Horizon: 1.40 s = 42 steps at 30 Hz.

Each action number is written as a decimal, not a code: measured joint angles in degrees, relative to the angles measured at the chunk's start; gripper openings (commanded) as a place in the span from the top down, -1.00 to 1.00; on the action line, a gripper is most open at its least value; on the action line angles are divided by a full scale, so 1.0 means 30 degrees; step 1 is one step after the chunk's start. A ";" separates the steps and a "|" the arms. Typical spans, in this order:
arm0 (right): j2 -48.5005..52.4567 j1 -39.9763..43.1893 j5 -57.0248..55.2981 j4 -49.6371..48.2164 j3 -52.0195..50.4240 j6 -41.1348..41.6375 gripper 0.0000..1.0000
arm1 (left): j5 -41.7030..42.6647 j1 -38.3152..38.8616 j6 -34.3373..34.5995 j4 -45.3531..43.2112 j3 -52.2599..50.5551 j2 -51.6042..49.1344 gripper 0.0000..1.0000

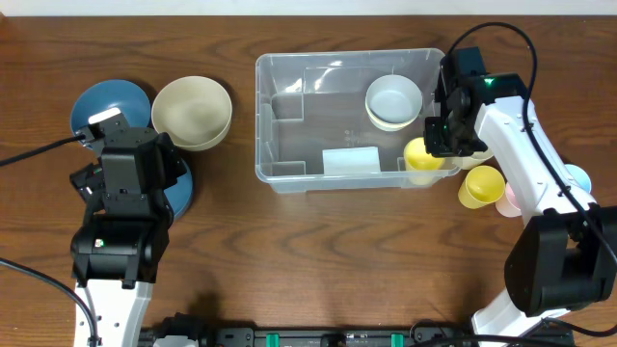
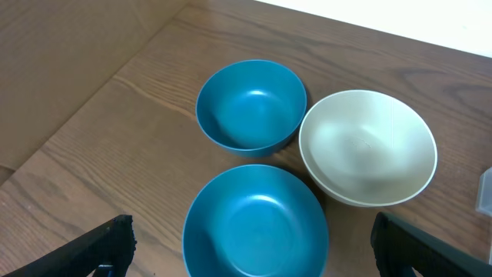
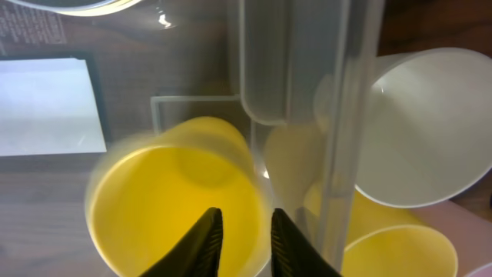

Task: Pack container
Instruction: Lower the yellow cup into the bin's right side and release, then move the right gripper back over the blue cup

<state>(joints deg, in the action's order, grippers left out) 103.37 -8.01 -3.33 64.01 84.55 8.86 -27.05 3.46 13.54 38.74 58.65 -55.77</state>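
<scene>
The dark wooden surface [image 1: 318, 251] carries the container [image 1: 289, 125] at its middle, with a white bowl [image 1: 393, 99] already in its far right part. Your right hand [image 1: 445, 135] hangs over the near right corner, just inside the wall, and the yellow cup [image 3: 154, 208] sits in that corner below it. In the wrist view its fingers [image 3: 206, 238] stand a narrow gap apart with the cup's rim wall between them. The cup is blurred, but the fingers are opening to let it go. To finish this placement well, part the fingers fully before you lift, then rise straight up so a finger does not drag the cup over or catch the container's wall. Your next pick is probably among the cups just outside that wall, such as the other yellow cup [image 1: 479, 186]. Your left hand [image 2: 254, 250] hovers wide apart above the nearer blue bowl [image 2: 254, 215], holding nothing.
</scene>
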 measured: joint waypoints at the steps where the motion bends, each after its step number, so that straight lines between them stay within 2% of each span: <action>1: 0.0000 0.0000 -0.0007 0.0000 0.0000 0.0000 0.48 | 0.0000 0.0000 0.0000 0.0000 0.0000 0.0000 -0.96; 16: 0.0000 0.0000 0.0860 -0.0168 0.0095 -0.0051 0.49 | 0.0000 0.0000 0.0000 0.0000 0.0000 -0.0007 -0.96; 20: 0.0000 0.0000 0.1909 0.0576 0.1683 -0.0146 0.39 | 0.0000 0.0000 0.0000 0.0007 0.0000 -0.0007 -0.96; 25: -0.0022 0.0000 0.3373 0.2120 0.5770 -0.0634 0.01 | 0.0000 0.0000 0.0000 0.0007 0.0000 -0.0007 -0.96; 31: -0.0087 0.0036 0.3672 0.3963 0.9224 -0.1166 -0.29 | 0.0000 0.0000 0.0000 0.0007 0.0000 0.0000 -0.96; 36: -0.0095 0.0685 0.3526 0.4852 1.0644 -0.1392 -0.35 | 0.0000 0.0000 0.0000 0.0000 0.0000 -0.0007 -0.96; 42: -0.0095 0.2892 0.3359 0.5887 1.1242 -0.1676 -0.34 | 0.0000 0.0000 0.0000 0.0000 0.0000 -0.0007 -0.96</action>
<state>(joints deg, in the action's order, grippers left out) 103.09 0.67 6.74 81.67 118.28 3.84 -27.05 3.46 13.54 38.74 58.65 -55.79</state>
